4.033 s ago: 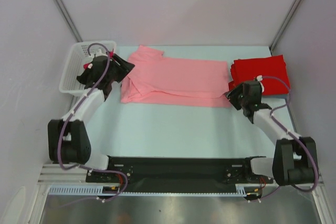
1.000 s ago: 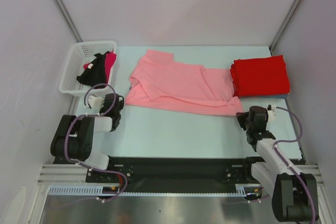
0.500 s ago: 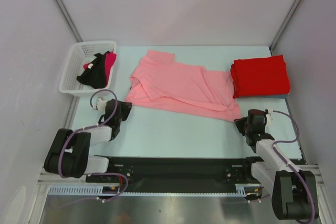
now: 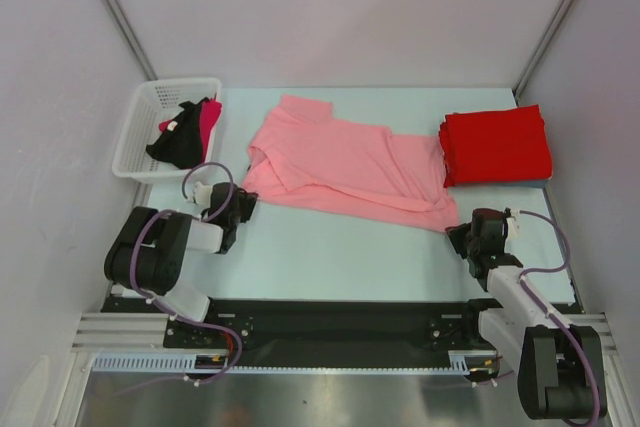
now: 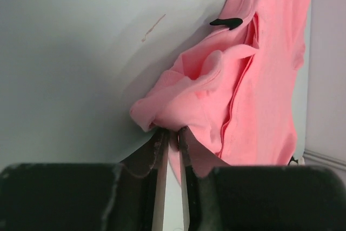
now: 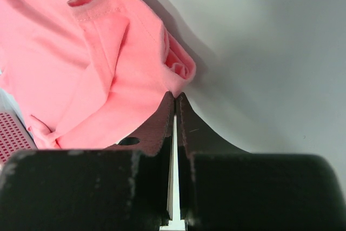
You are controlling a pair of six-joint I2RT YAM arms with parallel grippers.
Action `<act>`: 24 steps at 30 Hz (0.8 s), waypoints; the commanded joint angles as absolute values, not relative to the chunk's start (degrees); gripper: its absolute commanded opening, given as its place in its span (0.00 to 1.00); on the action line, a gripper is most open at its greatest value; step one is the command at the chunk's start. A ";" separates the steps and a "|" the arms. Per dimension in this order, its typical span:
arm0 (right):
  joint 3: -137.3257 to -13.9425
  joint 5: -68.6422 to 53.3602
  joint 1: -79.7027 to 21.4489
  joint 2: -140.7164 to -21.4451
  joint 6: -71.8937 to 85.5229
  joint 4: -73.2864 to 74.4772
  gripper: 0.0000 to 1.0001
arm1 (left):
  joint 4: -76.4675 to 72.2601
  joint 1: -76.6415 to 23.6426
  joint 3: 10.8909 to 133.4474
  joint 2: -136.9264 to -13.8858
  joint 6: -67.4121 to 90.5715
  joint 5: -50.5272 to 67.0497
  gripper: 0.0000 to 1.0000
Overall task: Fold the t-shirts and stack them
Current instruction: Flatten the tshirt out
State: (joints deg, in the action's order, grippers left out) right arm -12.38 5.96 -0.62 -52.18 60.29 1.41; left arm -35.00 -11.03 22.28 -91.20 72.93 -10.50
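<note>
The salmon pink t-shirt (image 4: 340,162) lies spread and skewed across the middle of the table. My left gripper (image 4: 243,205) sits low at its near-left corner. In the left wrist view its jaws (image 5: 170,130) are closed on a bunched fold of the pink t-shirt (image 5: 259,79). My right gripper (image 4: 458,236) is at the near-right corner. In the right wrist view it (image 6: 177,95) is shut, its tips pinching a rolled edge of the pink t-shirt (image 6: 81,68). A folded stack of red t-shirts (image 4: 497,144) rests at the far right.
A white lattice basket (image 4: 135,112) at the far left holds dark and magenta cloth. Grey walls close in the table on both sides and at the back. Bare pale table lies between the shirt and the arm bases.
Both arms have drawn back from the far side toward the near edge. The left gripper came down to the shirt's near-left corner and closed on it. The right gripper dragged its corner slightly nearer.
</note>
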 commanded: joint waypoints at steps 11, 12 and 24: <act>-18.52 6.41 -2.54 -48.78 59.94 7.36 0.00 | -22.89 -9.58 24.34 -78.42 69.09 -19.68 0.01; -19.76 7.55 -3.51 -48.08 60.12 8.43 0.00 | -21.29 -8.45 24.61 -76.92 68.21 -19.77 0.00; -43.93 16.79 -15.47 -42.80 56.08 19.50 0.00 | -5.81 3.43 32.51 -68.38 57.93 -6.51 0.00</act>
State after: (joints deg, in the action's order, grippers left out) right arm -38.06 12.10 -14.76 -43.68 58.78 16.03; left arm -11.77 1.45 29.10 -70.06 63.29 -9.41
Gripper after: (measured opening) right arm 0.011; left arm 0.011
